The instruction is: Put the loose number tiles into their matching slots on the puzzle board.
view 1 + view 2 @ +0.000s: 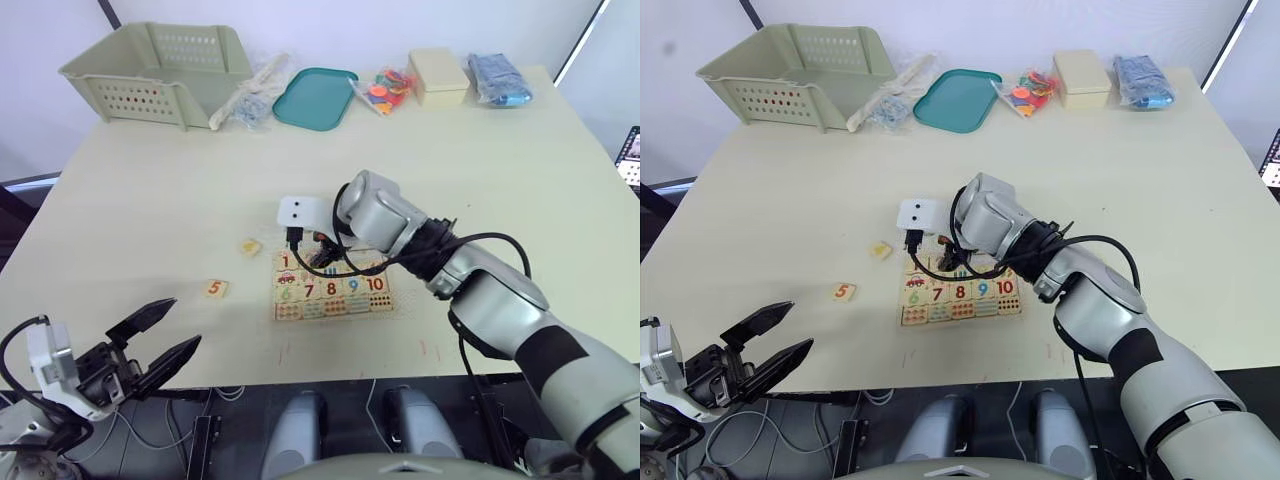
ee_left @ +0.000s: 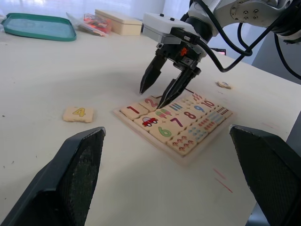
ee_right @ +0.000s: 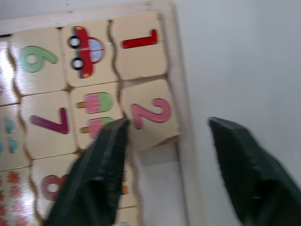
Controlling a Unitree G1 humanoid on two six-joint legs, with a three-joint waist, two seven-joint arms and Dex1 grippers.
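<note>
The puzzle board (image 2: 176, 127) is seen lying flat near the front middle of the pale matte table (image 1: 480, 170); it is pale wood with a raised rim, gridded with wavy-edged squares bearing coloured numerals and small pictures (a red car, ice lollies, dots). A red 1 tile (image 3: 138, 44) is seated at the board's corner; the pink 2 tile (image 3: 150, 115) beside it is tilted, one edge riding over the rim, with an empty slot next to it. The right gripper (image 2: 164, 87) is held above the 2 tile, black tapered fingers parted moderately, nothing clasped. Two loose square tiles are noted on the table to the robot's left of the board: the yellow 4 tile (image 2: 78, 113) nearer it, the orange 5 tile (image 1: 215, 289) further out. The left gripper (image 1: 155, 340) hangs low at the table's front edge, spread wide and empty. Along the far edge: a perforated pale-green plastic basket (image 1: 160, 65), upright, contents not discernible; a smooth teal tray (image 1: 315, 97); a clear bag of bright plastic pieces (image 1: 385, 90); a cream lidded box (image 1: 438, 77).
</note>
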